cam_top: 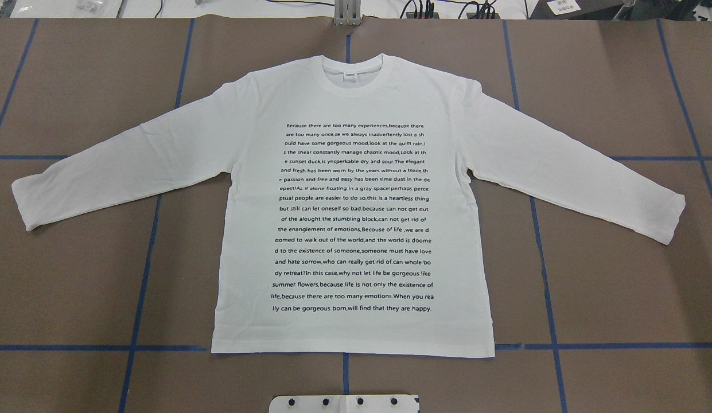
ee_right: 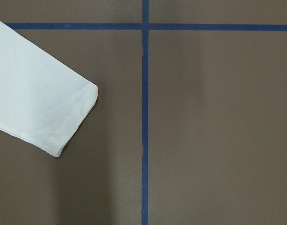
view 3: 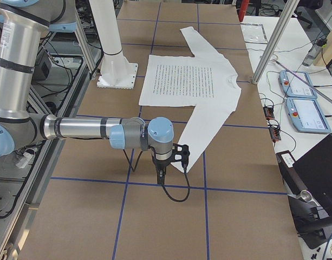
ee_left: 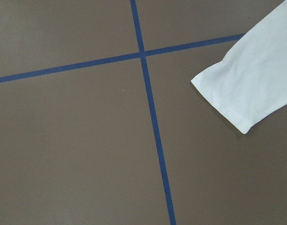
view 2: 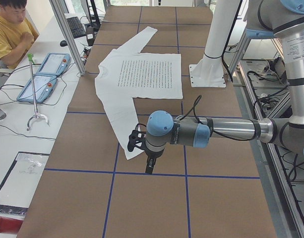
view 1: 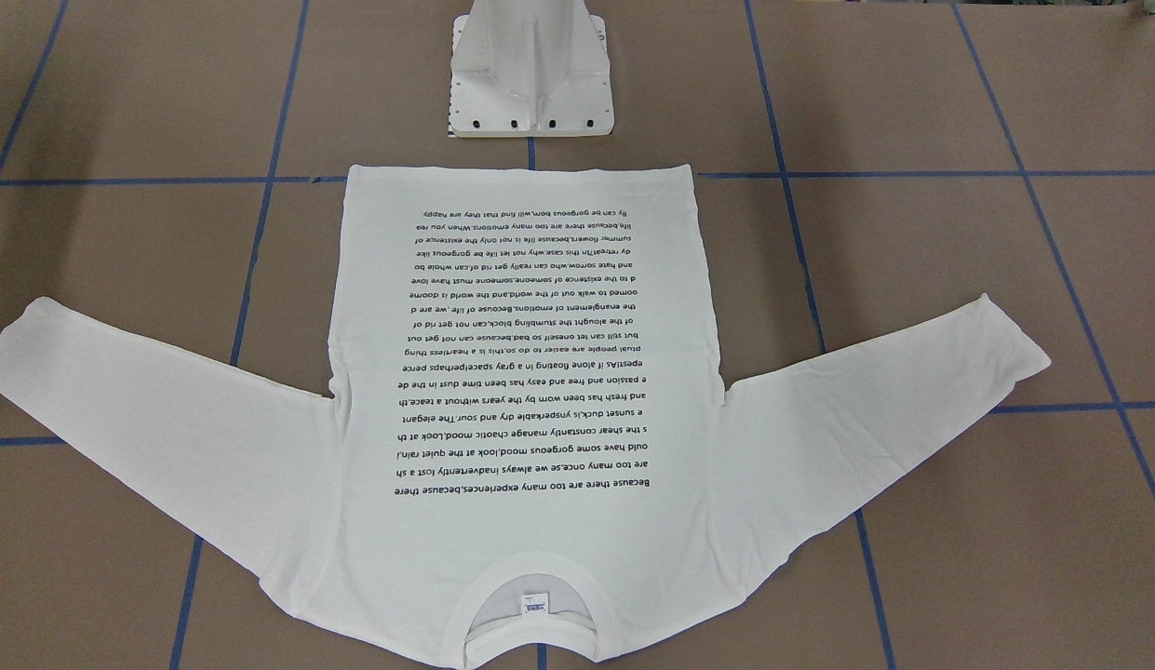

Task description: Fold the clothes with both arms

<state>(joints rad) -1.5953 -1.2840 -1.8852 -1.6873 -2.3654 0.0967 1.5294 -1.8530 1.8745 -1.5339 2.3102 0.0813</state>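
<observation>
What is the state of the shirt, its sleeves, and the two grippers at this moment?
T-shirt: unfolded, flat on the table, printed side up.
Sleeves: both spread outward, not folded in.
Left gripper: above the table near a sleeve cuff; open or shut cannot be told.
Right gripper: above the table near the other cuff; open or shut cannot be told.

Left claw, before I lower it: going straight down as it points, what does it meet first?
The left claw probably meets bare table beside the sleeve cuff, not cloth; depth unclear.
</observation>
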